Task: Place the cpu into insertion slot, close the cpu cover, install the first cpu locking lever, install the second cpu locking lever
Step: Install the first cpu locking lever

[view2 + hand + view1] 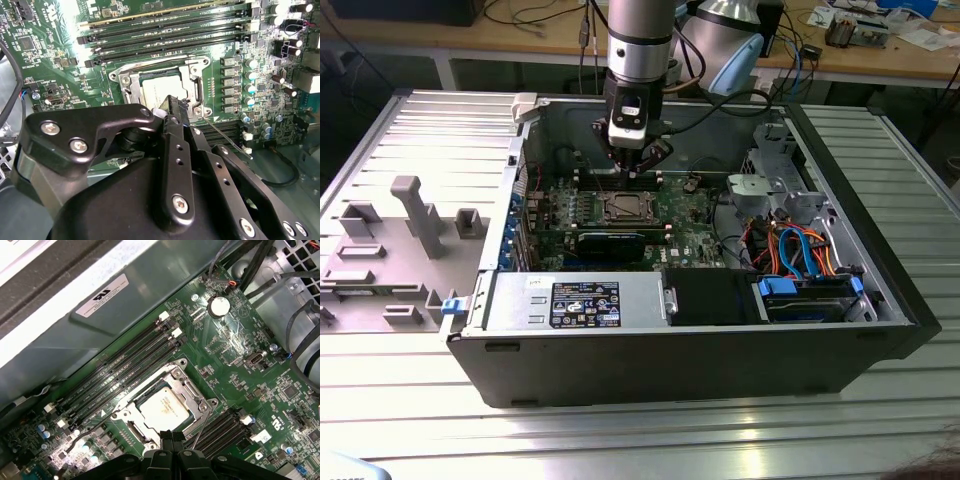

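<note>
The cpu (164, 409) lies flat in the insertion slot (131, 426) on the green motherboard, its silvery face showing through the cut-out of the cpu cover (192, 390). The cover lies down flat around the chip. A thin locking lever (201, 430) slants out from the socket's corner, free of its catch. My gripper (173, 436) hangs just above the socket's edge beside that lever, fingers pressed together and holding nothing. In the second wrist view the gripper (172, 102) overlaps the cpu (155, 89), with the lever (225, 134) alongside. In the exterior view the gripper (632, 170) hovers over the slot (625, 207).
The open computer case (700, 345) walls the board in on all sides. Long black memory slots (120, 370) run beside the socket. A drive cage and a bundle of cables (800, 250) fill the exterior view's right. A grey plastic holder (415, 215) stands outside on the exterior view's left.
</note>
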You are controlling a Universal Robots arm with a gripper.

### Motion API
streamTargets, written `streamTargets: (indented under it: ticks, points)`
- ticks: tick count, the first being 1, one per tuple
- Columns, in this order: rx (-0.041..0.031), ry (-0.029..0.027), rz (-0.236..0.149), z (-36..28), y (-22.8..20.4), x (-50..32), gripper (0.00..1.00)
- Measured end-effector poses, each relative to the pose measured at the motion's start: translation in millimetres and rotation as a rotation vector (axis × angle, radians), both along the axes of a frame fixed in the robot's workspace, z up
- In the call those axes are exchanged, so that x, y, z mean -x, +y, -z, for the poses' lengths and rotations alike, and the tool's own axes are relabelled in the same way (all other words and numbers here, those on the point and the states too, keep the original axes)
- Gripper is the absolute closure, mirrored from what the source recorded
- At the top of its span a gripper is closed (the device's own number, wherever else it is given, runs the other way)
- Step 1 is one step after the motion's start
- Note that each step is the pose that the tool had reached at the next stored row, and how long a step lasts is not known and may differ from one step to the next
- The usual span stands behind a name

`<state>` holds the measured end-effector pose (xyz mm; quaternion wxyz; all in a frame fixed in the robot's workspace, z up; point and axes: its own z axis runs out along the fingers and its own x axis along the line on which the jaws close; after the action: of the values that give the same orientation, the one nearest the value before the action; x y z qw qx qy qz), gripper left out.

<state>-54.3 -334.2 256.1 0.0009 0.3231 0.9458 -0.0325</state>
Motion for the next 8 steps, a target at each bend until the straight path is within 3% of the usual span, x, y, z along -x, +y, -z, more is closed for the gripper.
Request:
streamTargets:
  ticks: [8]
  points:
    - [0.0000,0.0000,-0.008,0.0,0.0,0.0,0.89]
